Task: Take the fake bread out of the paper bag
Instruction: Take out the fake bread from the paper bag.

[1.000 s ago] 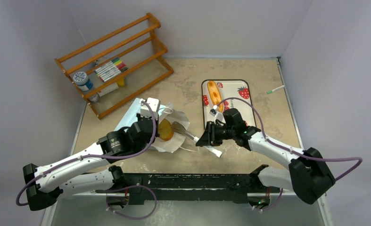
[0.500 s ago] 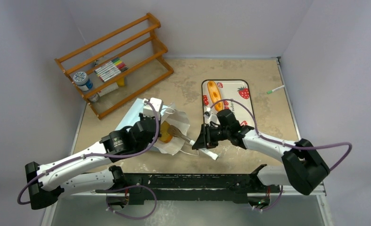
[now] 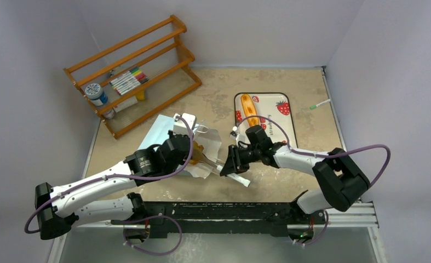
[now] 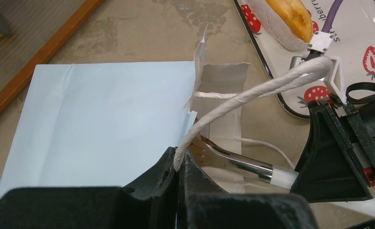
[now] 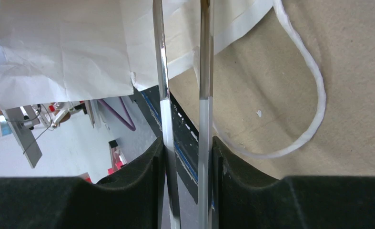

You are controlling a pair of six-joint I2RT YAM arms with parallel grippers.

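Your left claw (image 4: 178, 164) is clamped on the paper bag (image 4: 104, 119) by its string handle (image 4: 252, 93), likely to hold the mouth open. Right claw (image 5: 187, 148) grips tongs (image 4: 233, 160), tips at the mouth. Fake bread inside is partly visible; one loaf (image 3: 250, 107) is on the far-right tray (image 3: 274, 116).

The white rectangular tray printed with red strawberries (image 4: 361, 26) carries dark lettering along one side. In the left wrist view only the letters "berr" can be read, probably part of "strawberry". The label on the small blue-and-white jar (image 3: 95, 93) is too small to read.
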